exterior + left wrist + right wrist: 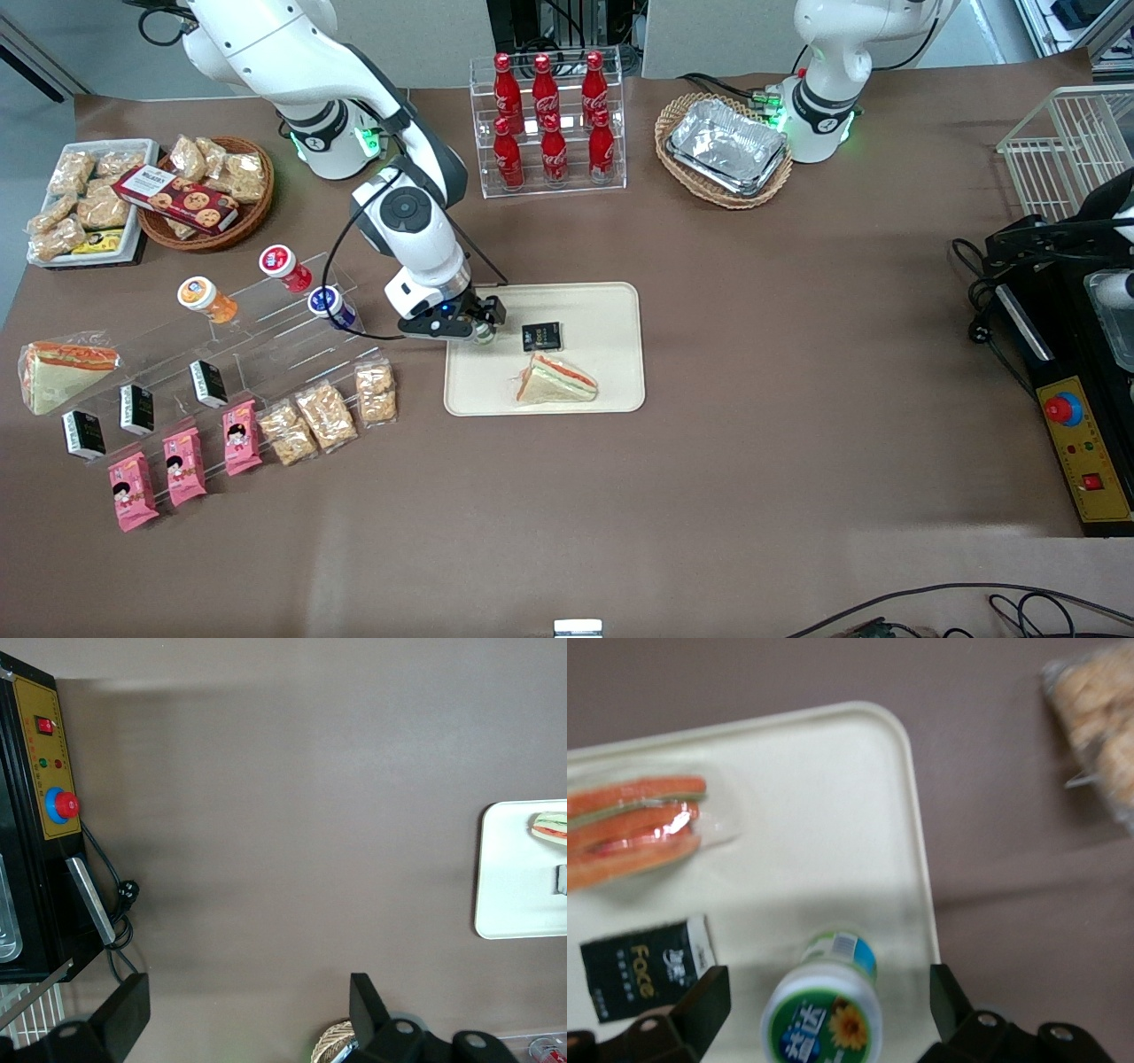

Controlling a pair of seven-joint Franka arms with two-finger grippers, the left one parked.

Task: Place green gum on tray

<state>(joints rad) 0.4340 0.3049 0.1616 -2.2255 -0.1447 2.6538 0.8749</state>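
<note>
Robot lab w/ mock shop setup; cola rack [549,124]; snack display [221,390]; e-stop box [1085,452]

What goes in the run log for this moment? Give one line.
tool: open, over tray edge | gum bottle: upright on tray, between fingers, released | also on tray: sandwich, black packet
</note>
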